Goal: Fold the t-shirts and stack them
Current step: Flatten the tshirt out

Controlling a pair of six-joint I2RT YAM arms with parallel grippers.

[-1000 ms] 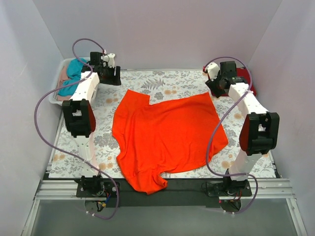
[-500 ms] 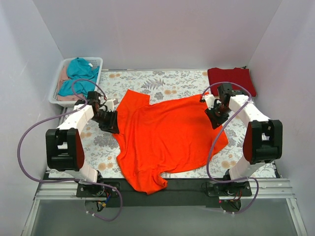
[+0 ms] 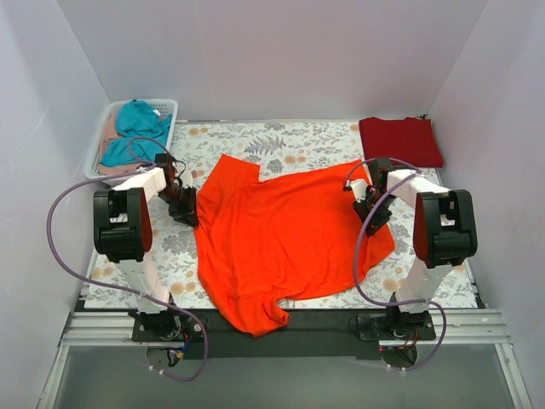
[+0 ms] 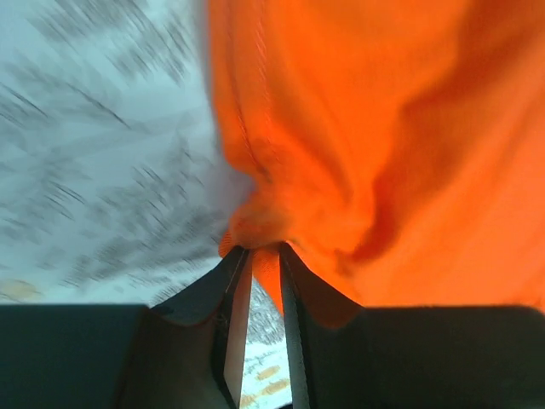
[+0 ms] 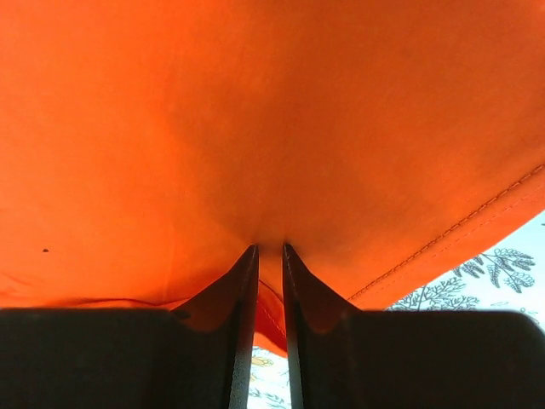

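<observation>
The bright orange-red t-shirt (image 3: 289, 234) lies spread on the floral table cloth, its lower part hanging over the near edge. My left gripper (image 3: 189, 213) is shut on its left edge; the left wrist view shows bunched orange fabric (image 4: 358, 145) pinched between the fingertips (image 4: 237, 264). My right gripper (image 3: 368, 215) is shut on its right edge, with orange fabric (image 5: 272, 128) pinched between the fingers (image 5: 245, 273). The darker crimson t-shirt (image 3: 400, 141) lies folded at the back right corner.
A white basket (image 3: 99, 146) at the back left holds a teal garment (image 3: 136, 128) and a pale pink garment (image 3: 107, 129). White walls close in the table on three sides. Purple cables loop from both arms.
Both arms swung down from the back of the table to the shirt's side edges and closed on the fabric. The shirt's edges have bunched slightly at the grips.
</observation>
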